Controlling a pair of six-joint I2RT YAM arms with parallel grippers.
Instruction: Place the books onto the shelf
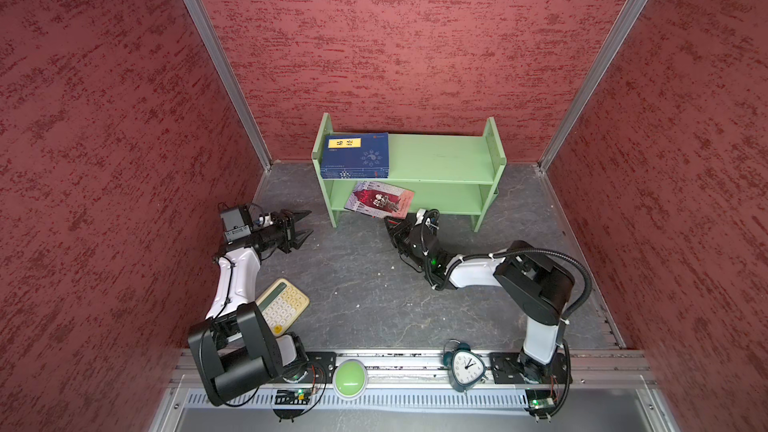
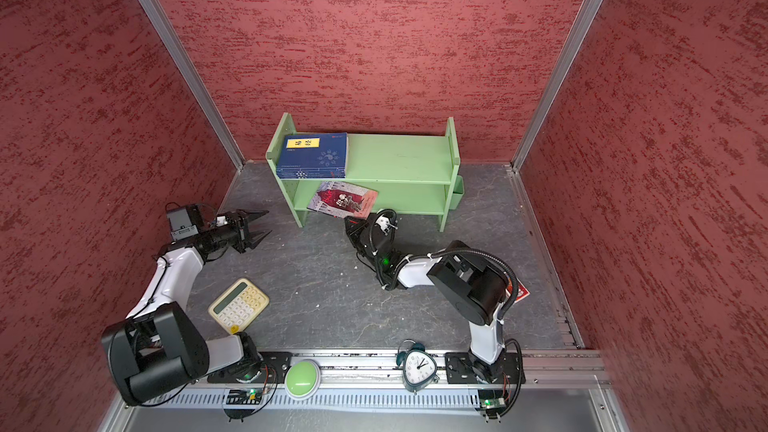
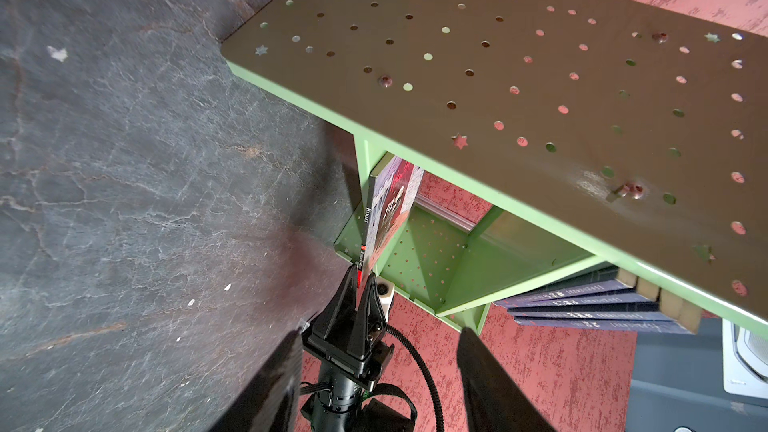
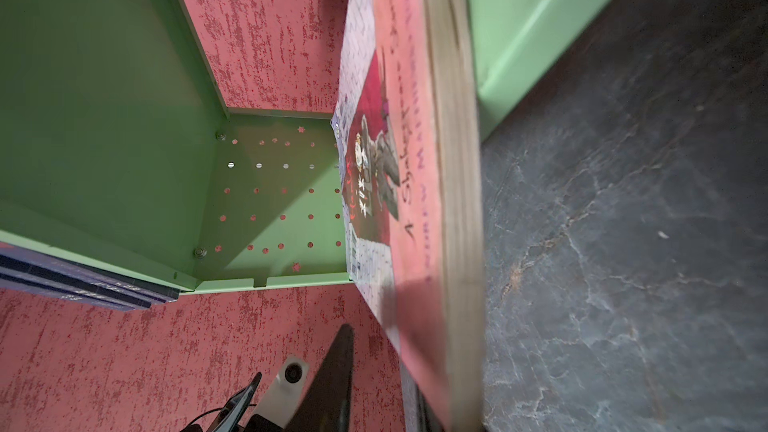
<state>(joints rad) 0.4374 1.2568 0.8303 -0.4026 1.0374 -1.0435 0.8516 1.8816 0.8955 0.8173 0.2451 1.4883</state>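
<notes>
The light green shelf (image 1: 440, 157) (image 2: 399, 157) stands against the back wall. Several navy-blue books (image 1: 357, 153) (image 2: 313, 153) lie stacked flat at the left end of its top tier. A red-pink illustrated book (image 1: 376, 199) (image 2: 340, 199) (image 3: 392, 201) (image 4: 399, 160) sits tilted in the lower tier, its near corner sticking out over the front edge. My right gripper (image 1: 388, 221) (image 3: 360, 280) straddles that corner with its jaws narrowly open. In the right wrist view a strip of wall shows between one finger (image 4: 340, 367) and the cover. My left gripper (image 1: 299, 228) (image 3: 380, 331) hovers open and empty, left of the shelf.
A cream calculator (image 1: 282, 305) lies on the grey floor beside the left arm. An alarm clock (image 1: 465, 367) and a green button (image 1: 350, 378) sit on the front rail. A red-edged flat item (image 2: 521, 290) shows under the right arm. Red walls enclose three sides.
</notes>
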